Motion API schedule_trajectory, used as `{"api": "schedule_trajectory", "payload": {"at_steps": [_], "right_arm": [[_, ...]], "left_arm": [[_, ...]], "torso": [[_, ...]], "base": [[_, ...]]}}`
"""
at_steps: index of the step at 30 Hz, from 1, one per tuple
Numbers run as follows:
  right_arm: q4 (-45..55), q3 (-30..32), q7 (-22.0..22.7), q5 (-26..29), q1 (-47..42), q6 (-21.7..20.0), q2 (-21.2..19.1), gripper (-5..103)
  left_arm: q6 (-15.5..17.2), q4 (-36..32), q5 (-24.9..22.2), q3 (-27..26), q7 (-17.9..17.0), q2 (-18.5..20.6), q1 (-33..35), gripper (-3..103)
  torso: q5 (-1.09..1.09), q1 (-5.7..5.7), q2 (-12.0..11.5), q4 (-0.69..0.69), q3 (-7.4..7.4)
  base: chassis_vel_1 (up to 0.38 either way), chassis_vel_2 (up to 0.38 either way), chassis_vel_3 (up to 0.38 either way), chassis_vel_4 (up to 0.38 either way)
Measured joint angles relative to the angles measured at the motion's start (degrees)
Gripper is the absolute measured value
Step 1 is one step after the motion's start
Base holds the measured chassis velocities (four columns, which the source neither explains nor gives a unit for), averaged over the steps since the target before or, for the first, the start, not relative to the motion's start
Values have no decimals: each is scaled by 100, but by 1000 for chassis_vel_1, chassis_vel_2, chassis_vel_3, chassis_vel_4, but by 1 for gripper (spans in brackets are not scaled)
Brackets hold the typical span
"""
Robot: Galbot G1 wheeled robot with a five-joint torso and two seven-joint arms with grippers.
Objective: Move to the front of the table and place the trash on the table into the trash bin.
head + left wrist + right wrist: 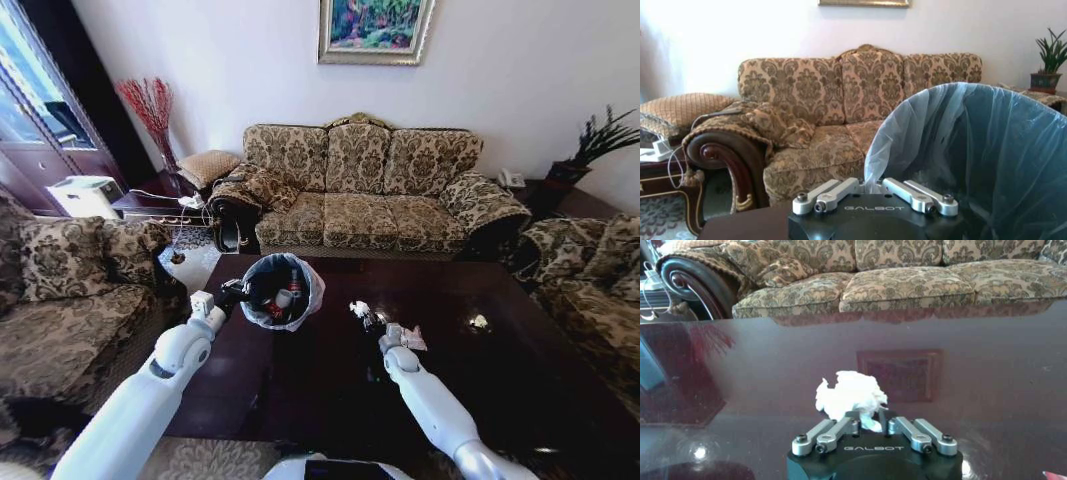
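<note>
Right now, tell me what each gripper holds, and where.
Left gripper grips the trash bin at its left rim; right gripper is closing on a paper wad at its lower edge.

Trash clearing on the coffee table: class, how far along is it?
Done: a bottle and other rubbish lie in the bin, which the left gripper holds by its rim. Under way: the right gripper is closing on a paper wad on the table. Left: a white scrap on the table's right side and a pinkish wrapper by the right gripper.

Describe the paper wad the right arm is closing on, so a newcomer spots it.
On the long dark glossy table before the patterned sofa, follow the right arm to its tool, right of the bin. The crumpled white paper wad sits there, unlike another white scrap lying loose farther right.
</note>
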Motion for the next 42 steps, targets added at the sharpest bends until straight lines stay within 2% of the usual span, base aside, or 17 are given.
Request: {"api": "schedule_trajectory", "payload": {"at_steps": [4, 18, 25, 31, 35, 37, 39, 40, 42], "right_arm": [[76, 12, 27, 22, -39, 19, -48, -2], [837, -69, 238, 73, -400, 5, -346, -2], [682, -127, 165, 13, -155, -46, -341, -3], [276, -275, 54, -4, 219, -16, -278, 6], [-177, -359, -17, -14, 603, -12, -83, 24], [-255, -378, -31, -21, 661, -11, -48, 24], [-401, -417, -41, -55, 738, -7, 12, 34], [-401, -417, -41, -55, 738, -7, 12, 34], [-475, -416, -27, -97, 745, -1, 39, 45]], "left_arm": [[-2, -5, 3, 20, 6, 5, -18, 0], [-5, -66, 33, 42, 10, -11, 3, 0], [-20, -83, 95, 43, 18, -22, 57, 0], [-22, -57, 121, 49, 58, -17, 48, 0], [-22, -19, 120, 64, 58, 5, 13, 0], [-22, -14, 121, 63, 57, 17, 12, 0], [-22, -2, 116, 63, 57, 46, 7, 0], [-22, -2, 116, 63, 57, 46, 7, 0], [-22, 13, 109, 63, 57, 69, 0, 0]], "torso": [[0, 0, 0, -1, 0], [0, 0, 0, -2, 0], [0, 0, 1, 0, 0], [0, 0, 1, -1, 0], [0, 1, 1, 0, 0], [0, 1, 1, 0, 0], [0, 1, 1, 1, 0], [0, 1, 1, 1, 0], [0, 1, 1, 0, 0]], "base": [[0, 0, 0, 0], [0, 0, 0, 0], [0, 0, 0, 0], [0, 0, 0, 0], [0, 0, 0, 0], [0, 0, 0, 0], [0, 0, 0, 0], [0, 0, 0, 0], [0, 0, 0, 0]]}}
